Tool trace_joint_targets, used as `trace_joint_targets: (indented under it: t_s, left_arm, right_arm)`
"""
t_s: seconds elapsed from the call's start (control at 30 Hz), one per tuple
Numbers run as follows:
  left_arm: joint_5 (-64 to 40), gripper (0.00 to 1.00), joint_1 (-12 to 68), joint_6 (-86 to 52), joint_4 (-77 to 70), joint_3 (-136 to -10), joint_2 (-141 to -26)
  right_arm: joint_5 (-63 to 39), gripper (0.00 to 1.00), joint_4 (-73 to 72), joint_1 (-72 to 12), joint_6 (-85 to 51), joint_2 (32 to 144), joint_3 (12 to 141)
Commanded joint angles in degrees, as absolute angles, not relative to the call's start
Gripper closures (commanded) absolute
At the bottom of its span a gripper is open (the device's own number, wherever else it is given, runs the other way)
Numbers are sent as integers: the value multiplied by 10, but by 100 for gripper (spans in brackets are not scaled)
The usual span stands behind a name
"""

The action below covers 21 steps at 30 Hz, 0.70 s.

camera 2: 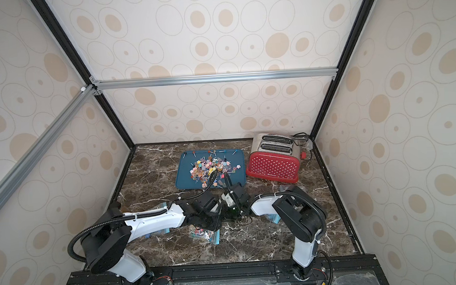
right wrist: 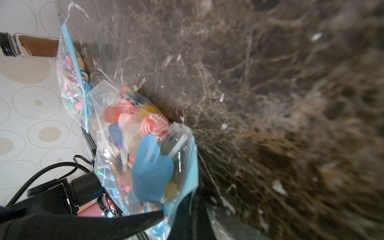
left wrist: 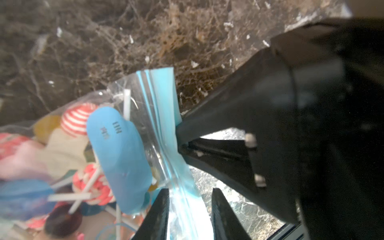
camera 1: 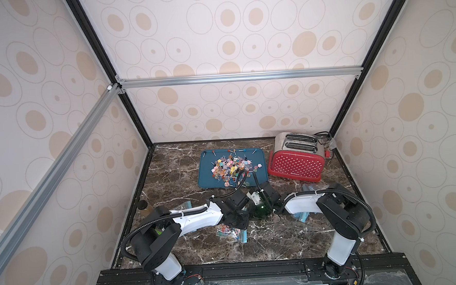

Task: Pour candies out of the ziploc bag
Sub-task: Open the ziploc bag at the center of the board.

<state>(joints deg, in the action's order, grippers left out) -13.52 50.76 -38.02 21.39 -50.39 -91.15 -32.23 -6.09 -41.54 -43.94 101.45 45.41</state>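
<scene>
Right now the ziploc bag (camera 1: 232, 232) lies on the marble table (camera 1: 200, 254), near-centre, just under my left claw (left wrist: 190, 193). Candies (left wrist: 76, 119) are packed inside it, plus a blue label (left wrist: 118, 158).

My right claw (left wrist: 180, 138) is clamped tight on the bag's blue zip strip (left wrist: 165, 104), coming in from the right.

Left claw straddles the same strip further along. Jaws stand narrowly apart: one finger (left wrist: 158, 216) is against the plastic, the other is clear of it with marble showing in the gap. No grip there.

Far-centre, the blue tray (camera 1: 207, 176) carries a loose candy pile (camera 1: 229, 168). Red toaster (camera 1: 295, 166) sits just right of it.

A second bag (camera 1: 185, 205) lies by my left forearm and a third bag (camera 1: 302, 217) under my right.
</scene>
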Motion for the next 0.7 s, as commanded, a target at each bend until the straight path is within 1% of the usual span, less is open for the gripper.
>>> trace_joint_targets:
  t_s: [0.0, 0.2, 0.3, 0.53, 0.67]
  left_arm:
    - [-119, 63, 501, -388, 208, -523, -920]
    - [-110, 64, 496, -395, 200, -516, -923]
    - [-105, 66, 496, -395, 204, -515, -925]
    - [-91, 75, 493, -395, 218, -502, -910]
    - [-87, 77, 491, -397, 221, -492, -896]
  right_arm:
    - [-340, 100, -79, -421, -430, 994, 441]
    - [-342, 100, -79, -421, -425, 981, 433]
    - [-342, 100, -78, -421, -424, 978, 433]
    - [-341, 100, -78, -421, -425, 978, 432]
    - [-340, 100, -77, -421, -425, 980, 431]
